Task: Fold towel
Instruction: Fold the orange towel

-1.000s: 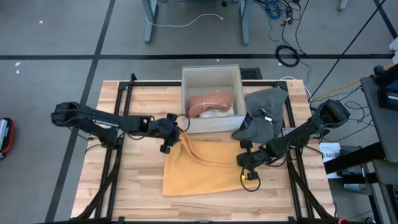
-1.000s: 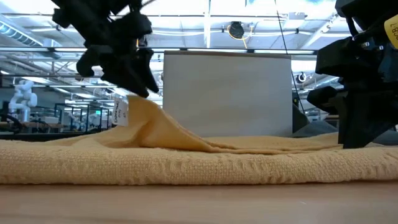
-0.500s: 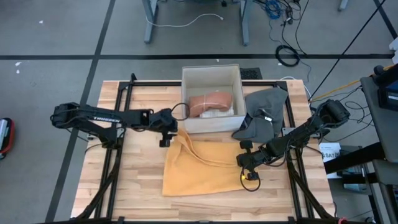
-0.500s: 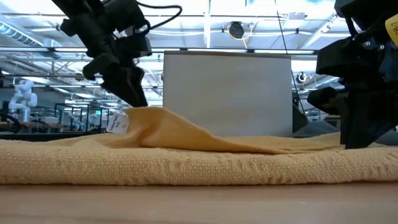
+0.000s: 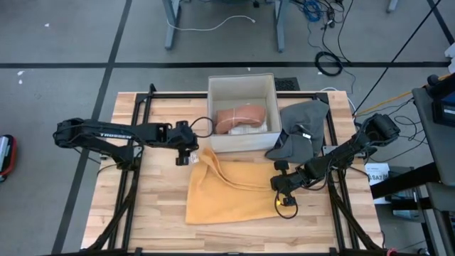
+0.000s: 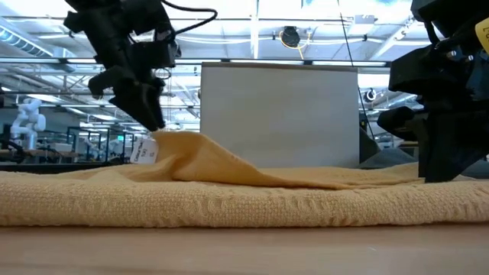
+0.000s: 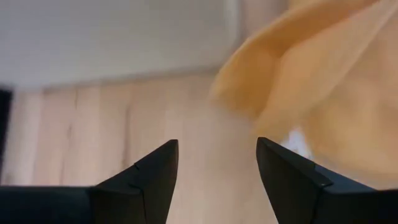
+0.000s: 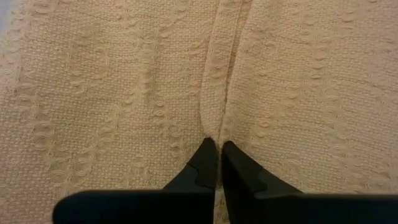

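The left hand (image 5: 186, 158) has let go of the yellow towel (image 5: 231, 188) and backed away, fingers apart. The towel lies on the bench (image 5: 156, 220), its corner still raised. The right hand (image 5: 283, 186) pinches its edge.

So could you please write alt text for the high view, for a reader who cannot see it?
A yellow towel lies rumpled on a wooden table. The right pincer pinches its right edge, and the open left pincer sits beside its raised far-left corner, below a white box.
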You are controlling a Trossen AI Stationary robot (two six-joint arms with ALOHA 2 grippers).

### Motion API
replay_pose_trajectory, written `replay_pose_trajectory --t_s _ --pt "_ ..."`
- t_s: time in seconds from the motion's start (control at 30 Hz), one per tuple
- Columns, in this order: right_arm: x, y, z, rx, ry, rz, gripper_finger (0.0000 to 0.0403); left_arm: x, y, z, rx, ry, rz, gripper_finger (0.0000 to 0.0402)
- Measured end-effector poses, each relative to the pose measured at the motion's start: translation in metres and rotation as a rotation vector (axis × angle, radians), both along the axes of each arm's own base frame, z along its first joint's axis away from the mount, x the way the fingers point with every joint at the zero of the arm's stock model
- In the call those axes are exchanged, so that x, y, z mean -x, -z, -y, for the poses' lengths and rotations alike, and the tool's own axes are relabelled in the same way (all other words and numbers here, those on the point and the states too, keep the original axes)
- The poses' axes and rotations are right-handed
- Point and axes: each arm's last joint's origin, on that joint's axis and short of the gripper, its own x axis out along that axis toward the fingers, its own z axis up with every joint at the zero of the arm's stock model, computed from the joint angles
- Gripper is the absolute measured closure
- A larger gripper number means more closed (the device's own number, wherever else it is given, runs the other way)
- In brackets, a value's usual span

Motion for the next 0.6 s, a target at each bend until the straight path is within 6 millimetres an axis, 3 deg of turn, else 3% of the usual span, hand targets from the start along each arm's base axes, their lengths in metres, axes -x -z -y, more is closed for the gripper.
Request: replay_pose_trajectory --t_s 0.13,0.23,0.6 --pt "0.0 0.0 0.0 -0.001 0.001 0.001 0.0399 0.008 0.006 0.003 0.104 -0.022 -0.104 0.0179" --pt "0.0 0.0 0.0 -0.002 0.001 0.001 0.0399 0.004 0.012 0.007 0.2 0.022 -0.114 0.0179" --pt "-0.001 0.0 0.0 -0.009 0.0 0.007 0.0399 -0.028 0.025 -0.021 0.084 -0.033 0.05 0.0179"
